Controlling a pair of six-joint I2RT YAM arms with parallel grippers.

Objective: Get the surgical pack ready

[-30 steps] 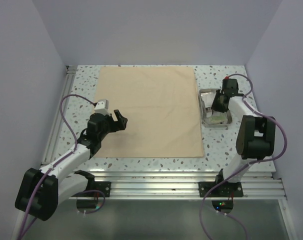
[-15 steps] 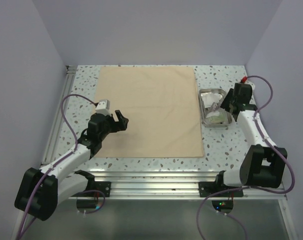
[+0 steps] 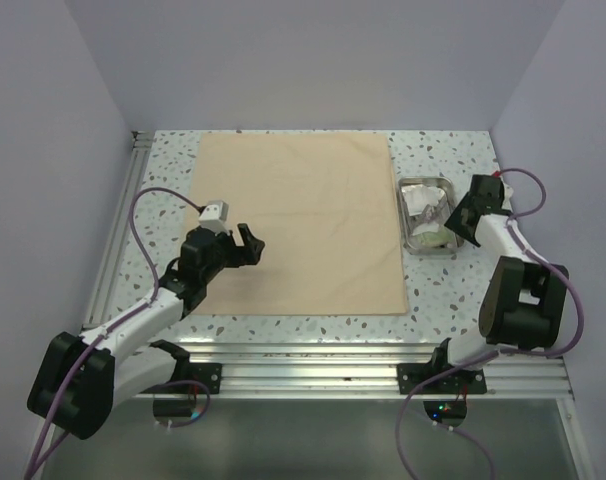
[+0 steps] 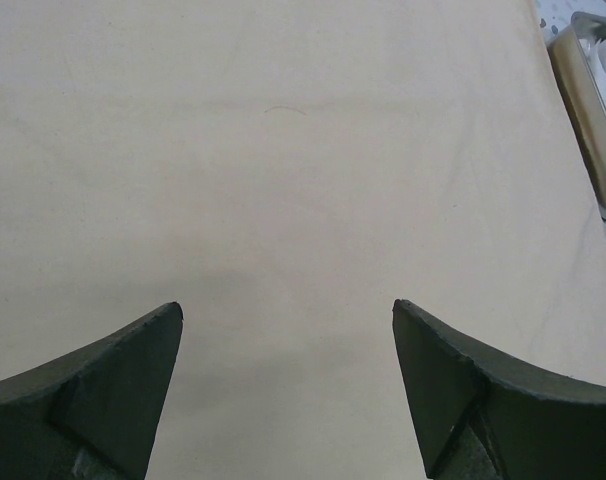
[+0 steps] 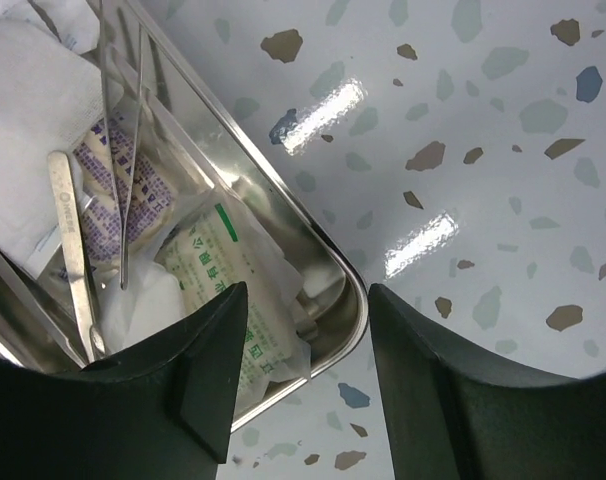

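Tan cloth (image 3: 298, 220) is spread flat as the wrapping base, with the left gripper (image 4: 288, 310) held open and empty above it. Just beside its right edge is set the steel tray (image 5: 283, 215) of sachets (image 5: 218, 300) and instruments (image 5: 123, 150); over one corner the right gripper (image 5: 308, 300) is held open and empty, presumably so the rim can be gripped.

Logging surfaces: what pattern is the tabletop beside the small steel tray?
The tabletop is white with brown, grey, blue speckles; right wrist view.

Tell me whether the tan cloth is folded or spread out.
Spread out. The large tan square cloth lies flat on the speckled table, with only faint creases and no folded-over edge visible.
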